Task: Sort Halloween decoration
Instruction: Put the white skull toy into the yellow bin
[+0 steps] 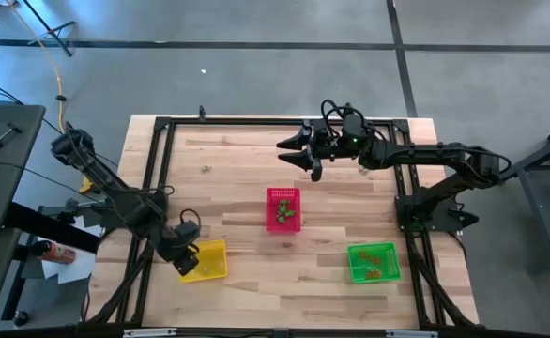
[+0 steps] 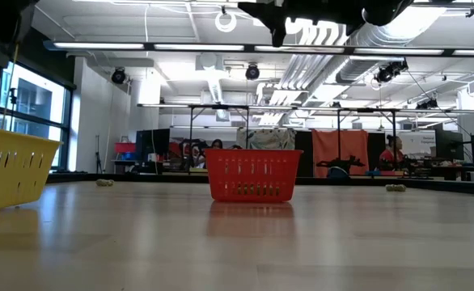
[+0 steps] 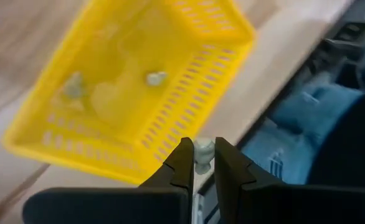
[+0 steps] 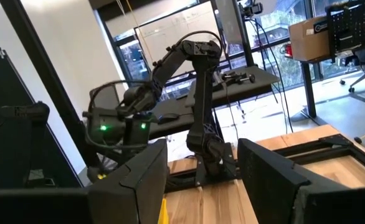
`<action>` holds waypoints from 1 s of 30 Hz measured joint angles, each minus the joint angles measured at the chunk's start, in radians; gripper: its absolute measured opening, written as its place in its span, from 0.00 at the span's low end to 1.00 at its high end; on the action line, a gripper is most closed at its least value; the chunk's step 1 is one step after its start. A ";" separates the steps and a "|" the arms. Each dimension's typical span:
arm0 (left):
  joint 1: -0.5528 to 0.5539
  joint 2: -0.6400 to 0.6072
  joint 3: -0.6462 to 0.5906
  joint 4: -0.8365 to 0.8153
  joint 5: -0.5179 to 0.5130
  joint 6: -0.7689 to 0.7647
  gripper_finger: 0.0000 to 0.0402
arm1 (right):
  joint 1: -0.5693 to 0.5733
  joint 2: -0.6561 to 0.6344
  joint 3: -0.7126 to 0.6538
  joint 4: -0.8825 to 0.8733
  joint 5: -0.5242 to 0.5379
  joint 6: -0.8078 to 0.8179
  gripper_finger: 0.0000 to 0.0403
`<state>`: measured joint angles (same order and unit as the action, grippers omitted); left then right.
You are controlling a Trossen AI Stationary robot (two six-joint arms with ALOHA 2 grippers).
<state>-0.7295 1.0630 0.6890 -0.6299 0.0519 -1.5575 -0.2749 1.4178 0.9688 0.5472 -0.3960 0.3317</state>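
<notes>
Wooden table (image 1: 247,178) under two dark arms. Yellow basket (image 1: 206,260) at the near left corner, red basket (image 1: 283,208) mid-table, green basket (image 1: 374,262) near right, trinkets lying in each. Left gripper (image 3: 200,163) over the yellow basket's edge, pinched tight on a pale yellowish trinket (image 3: 203,153), small and knobbly. Right gripper (image 1: 292,145) raised over the far side, fingers partly open, empty. Two more pale trinkets (image 3: 156,78) inside the yellow basket; another loose trinket (image 1: 206,169) far left on the boards.

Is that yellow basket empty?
No. The yellow basket holds two pale trinkets; the left gripper, above its edge, pinches another trinket.
</notes>
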 joint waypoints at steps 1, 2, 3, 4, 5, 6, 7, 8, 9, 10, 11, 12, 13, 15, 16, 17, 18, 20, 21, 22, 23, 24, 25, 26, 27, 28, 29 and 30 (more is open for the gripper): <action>0.000 0.000 -0.010 -0.002 -0.003 -0.012 0.05 | 0.000 0.000 0.000 -0.001 0.000 0.000 0.47; 0.000 0.000 -0.017 -0.003 -0.005 -0.023 0.05 | 0.000 0.000 0.000 -0.004 0.000 0.000 0.47; 0.000 0.000 -0.024 0.001 -0.008 -0.036 0.05 | 0.000 0.000 0.000 -0.006 0.000 0.000 0.47; 0.001 0.000 -0.030 -0.001 -0.011 -0.051 0.05 | 0.000 0.000 0.000 -0.006 0.000 0.000 0.47; 0.001 0.000 -0.037 -0.001 -0.016 -0.065 0.05 | 0.000 0.000 0.000 -0.006 0.000 0.000 0.47; 0.002 0.000 -0.042 -0.001 -0.023 -0.083 0.05 | 0.000 0.000 0.000 -0.006 0.000 0.000 0.47; 0.002 0.000 -0.047 -0.001 -0.030 -0.100 0.05 | 0.000 0.000 0.000 -0.006 0.000 0.000 0.47; 0.002 0.000 -0.053 0.001 -0.033 -0.119 0.05 | 0.000 0.000 0.000 -0.006 0.000 0.000 0.47; 0.002 0.000 -0.058 -0.002 -0.035 -0.138 0.05 | 0.000 0.000 0.000 -0.007 0.000 0.000 0.47; 0.002 0.002 -0.061 -0.009 -0.035 -0.152 0.05 | 0.000 0.000 0.000 -0.009 0.000 0.000 0.47; 0.002 0.005 -0.065 -0.009 -0.035 -0.166 0.05 | 0.000 0.000 0.000 -0.012 0.000 0.000 0.47; 0.002 0.007 -0.069 -0.010 -0.035 -0.177 0.05 | 0.000 0.000 0.000 -0.015 0.000 0.000 0.47; 0.002 0.011 -0.072 -0.012 -0.036 -0.187 0.05 | 0.000 0.000 0.000 -0.018 0.000 0.000 0.47; 0.002 0.027 -0.073 -0.012 -0.046 -0.188 0.05 | 0.000 0.000 0.000 -0.027 0.000 0.000 0.47; 0.002 0.035 -0.073 -0.011 -0.049 -0.188 0.05 | 0.000 0.000 0.000 -0.034 0.001 0.000 0.47; 0.002 0.043 -0.073 -0.009 -0.050 -0.187 0.05 | 0.000 0.000 0.000 -0.038 0.001 0.000 0.47; 0.002 0.052 -0.073 -0.008 -0.050 -0.187 0.05 | 0.000 0.000 0.000 -0.042 0.004 0.000 0.47; 0.002 0.066 -0.073 -0.007 -0.050 -0.186 0.05 | 0.000 0.000 0.000 -0.043 0.013 0.000 0.47; 0.002 0.073 -0.073 -0.004 -0.050 -0.184 0.05 | 0.000 0.000 0.000 -0.043 0.022 0.000 0.47; 0.002 0.079 -0.073 0.000 -0.050 -0.179 0.05 | 0.000 0.000 0.000 -0.043 0.032 0.000 0.47; 0.002 0.084 -0.073 0.001 -0.050 -0.177 0.05 | 0.000 0.000 0.000 -0.044 0.047 0.000 0.47; 0.002 0.087 -0.073 0.001 -0.050 -0.176 0.05 | 0.000 0.000 0.000 -0.044 0.058 0.000 0.47; 0.003 0.091 -0.073 0.002 -0.049 -0.177 0.05 | 0.000 0.000 0.000 -0.045 0.065 0.000 0.47; 0.003 0.093 -0.073 0.002 -0.044 -0.177 0.06 | 0.000 0.000 0.000 -0.047 0.072 0.000 0.47; 0.002 0.094 -0.073 0.002 -0.038 -0.176 0.06 | 0.000 0.000 0.000 -0.047 0.076 0.000 0.47; 0.002 0.093 -0.073 0.002 -0.034 -0.172 0.07 | 0.000 0.000 0.000 -0.049 0.080 0.000 0.47; 0.002 0.093 -0.073 0.004 -0.032 -0.169 0.08 | 0.000 0.000 0.000 -0.051 0.081 0.000 0.47; 0.002 0.093 -0.073 0.004 -0.031 -0.168 0.09 | 0.000 0.000 0.000 -0.051 0.081 0.000 0.47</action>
<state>-0.7273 1.1564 0.6163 -0.6258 0.0212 -1.7260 -0.2752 1.4178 0.9688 0.4961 -0.3149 0.3317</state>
